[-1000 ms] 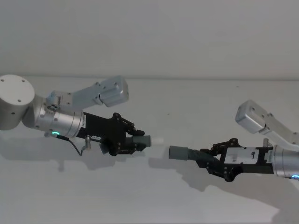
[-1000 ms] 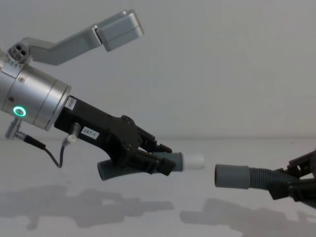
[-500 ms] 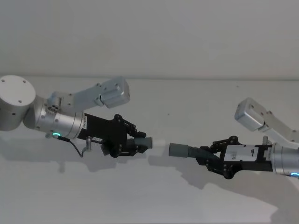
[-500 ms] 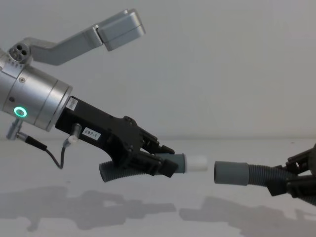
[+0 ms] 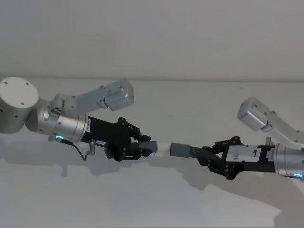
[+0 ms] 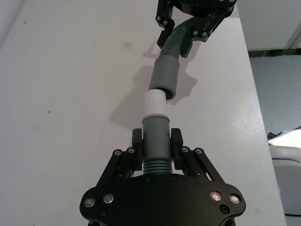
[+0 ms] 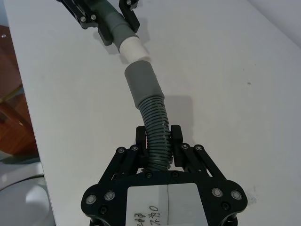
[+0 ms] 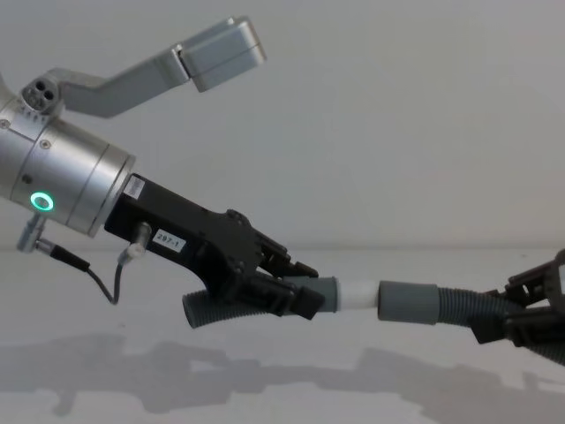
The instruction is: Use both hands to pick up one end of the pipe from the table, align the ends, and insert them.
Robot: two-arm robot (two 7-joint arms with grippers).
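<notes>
Mid-frame, head view: left gripper point(image 5: 138, 149) clamps stub point(image 5: 163, 147) piece; right gripper point(image 5: 214, 159) clamps socket point(image 5: 179, 149) piece. Keep axes collinear, push straight.

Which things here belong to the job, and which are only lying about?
Job:
- left hand, shut on the stub piece
- right hand, shut on the socket piece
- white stub, at the socket mouth
- table

Lying about:
- nothing seen
</notes>
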